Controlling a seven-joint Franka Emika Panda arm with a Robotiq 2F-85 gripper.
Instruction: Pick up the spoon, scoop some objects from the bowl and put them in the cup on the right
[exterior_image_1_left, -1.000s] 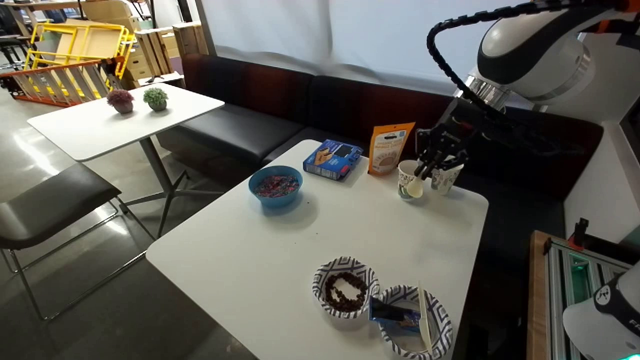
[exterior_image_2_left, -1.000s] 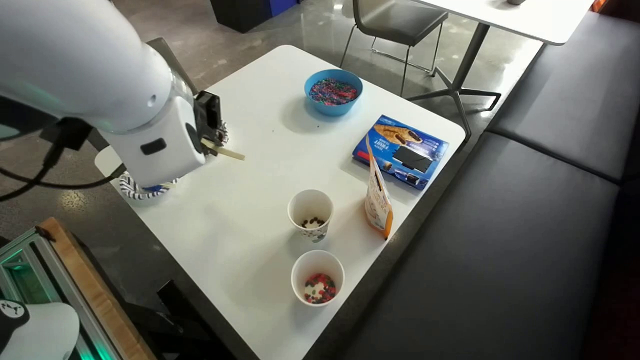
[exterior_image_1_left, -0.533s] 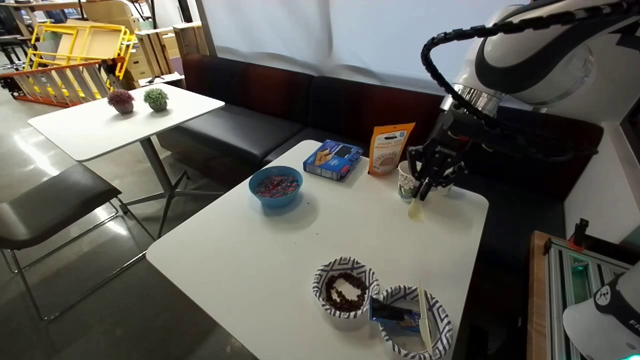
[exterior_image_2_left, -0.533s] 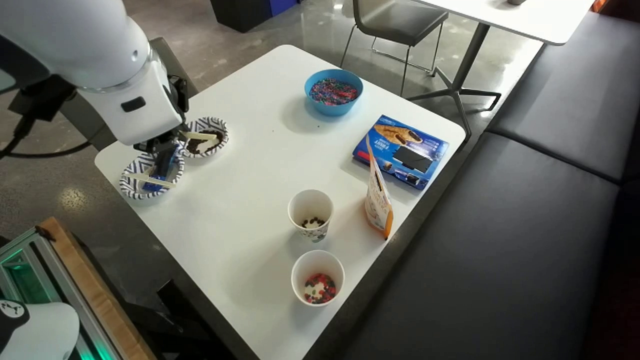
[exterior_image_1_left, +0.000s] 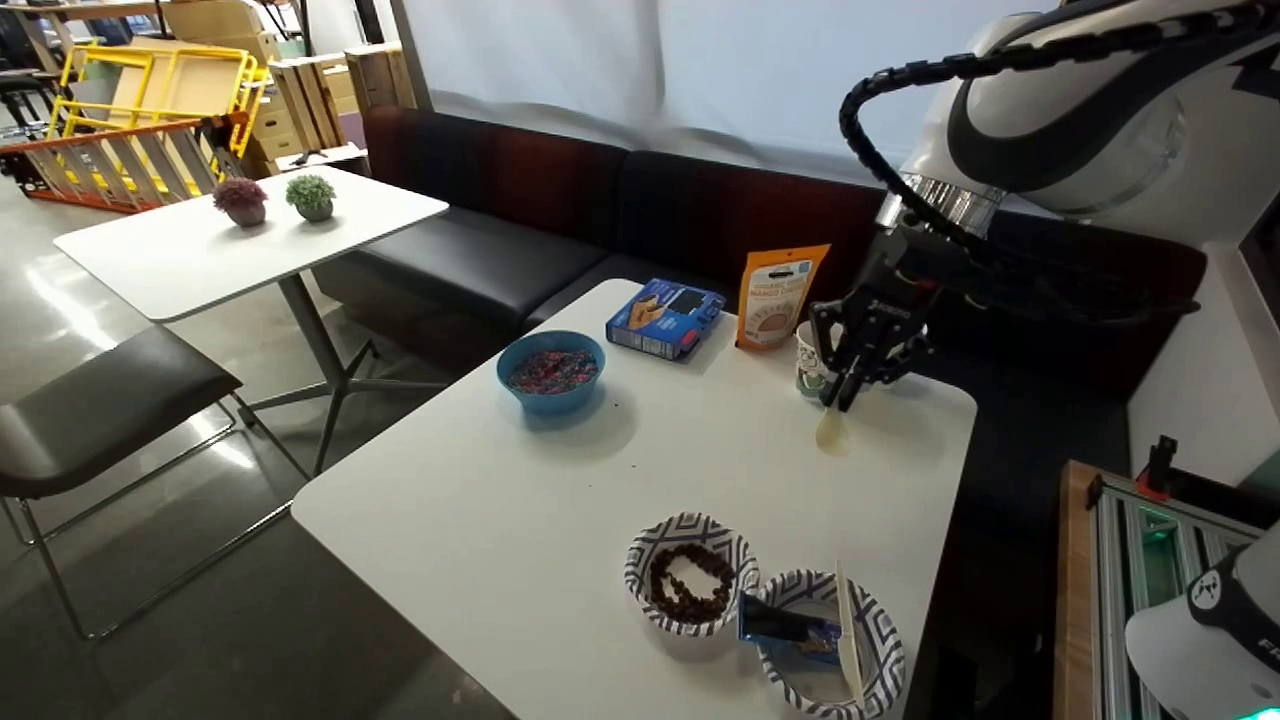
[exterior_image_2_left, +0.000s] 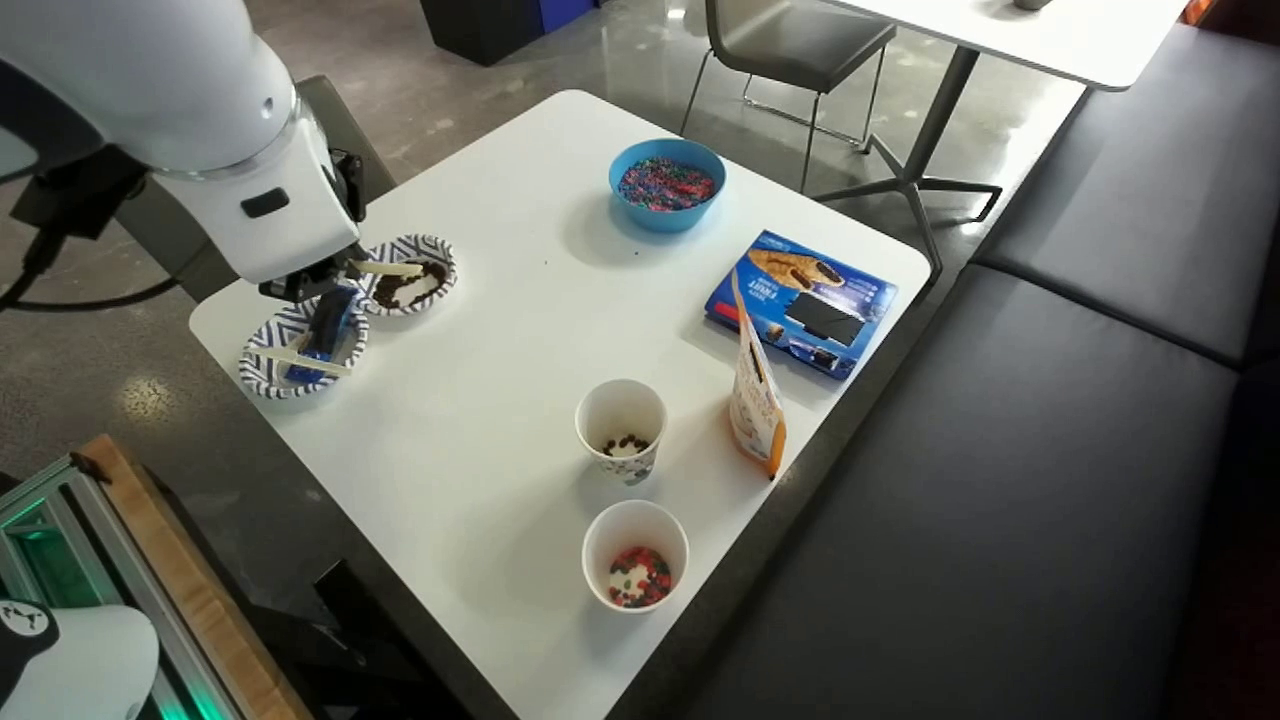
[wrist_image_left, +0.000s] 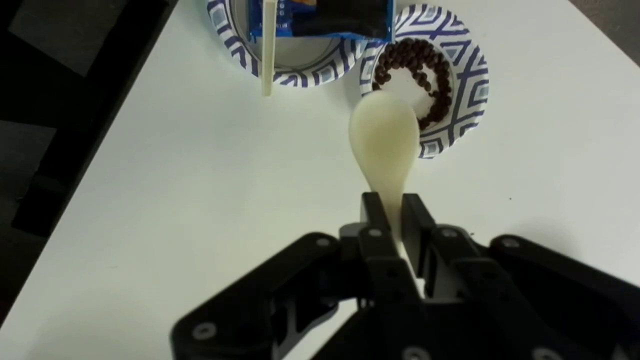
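My gripper (wrist_image_left: 392, 200) is shut on the pale spoon (wrist_image_left: 384, 135), which sticks out past the fingertips. The spoon's scoop looks bare and overlaps the near rim of the striped bowl (wrist_image_left: 472, 90) in the wrist view. Dark brown-black pieces (wrist_image_left: 441, 95) lie in a ring inside the bowl. In both exterior views the gripper (exterior_image_1_left: 838, 402) holds the spoon (exterior_image_1_left: 831, 432) in the air, apart from the bowl (exterior_image_1_left: 638, 580). The whitish cup (exterior_image_2_left: 600, 550) without visible markings holds red and dark pieces; in an exterior view the gripper mostly hides it.
A cup with dark markings (exterior_image_2_left: 628, 465) holds some dark pieces. A striped plate (exterior_image_1_left: 888, 640) touches the bowl and bears a blue packet (exterior_image_1_left: 800, 632) and a pale utensil (exterior_image_1_left: 849, 640). A blue bowl (exterior_image_1_left: 550, 400), blue box (exterior_image_1_left: 660, 320) and orange bag (exterior_image_1_left: 775, 300) stand farther off.
The arm has moved with the spoon from near the cups in an exterior view toward the striped bowl and plate. Over the last half second it has moved only slightly.
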